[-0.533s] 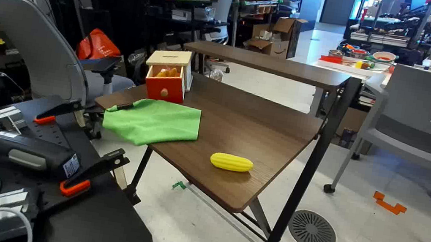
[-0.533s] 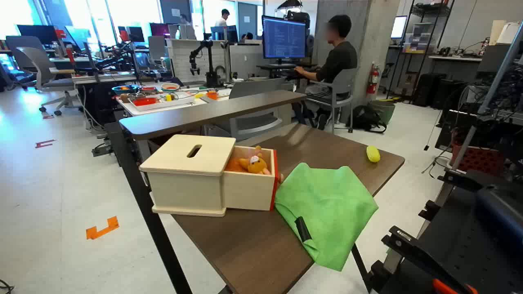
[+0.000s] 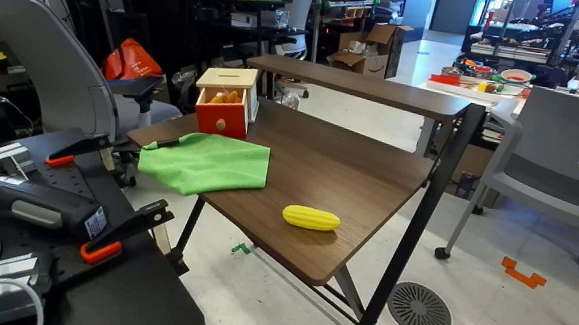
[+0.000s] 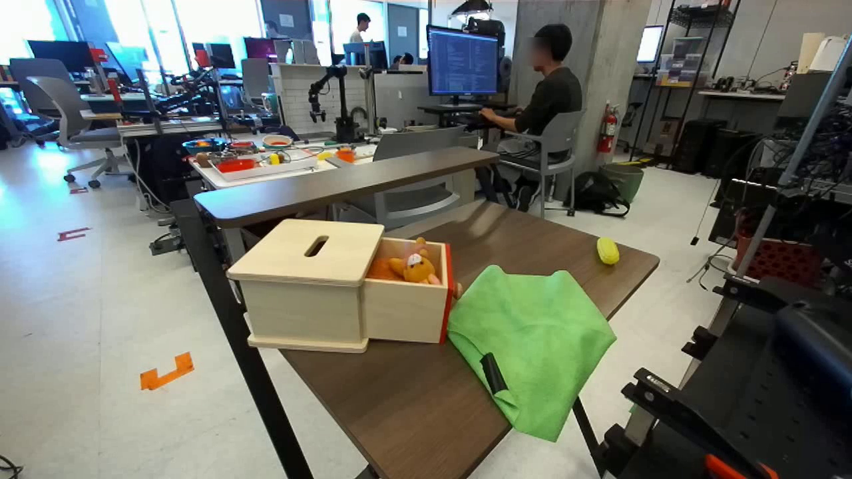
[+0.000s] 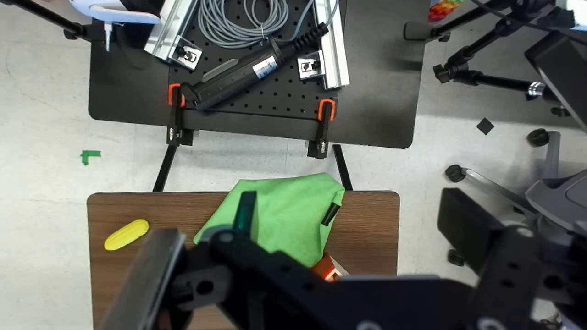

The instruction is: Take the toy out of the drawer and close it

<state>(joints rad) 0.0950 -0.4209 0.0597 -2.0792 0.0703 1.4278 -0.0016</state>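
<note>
With the black gripper [image 5: 305, 247] spread wide, the orange plush-looking toy [image 4: 418, 269], if dragged toward three o'clock in an exterior view, could be snagged by the red-fronted wooden drawer [image 4: 405, 311].

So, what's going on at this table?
A robot gripper has the job of taking the orange toy out of the drawer and closing it. At this moment the gripper is open and holding nothing; the drawer is pulled open with the toy inside. On the table, a green cloth hangs partly over the edge, and a yellow corn cob lies apart.
</note>
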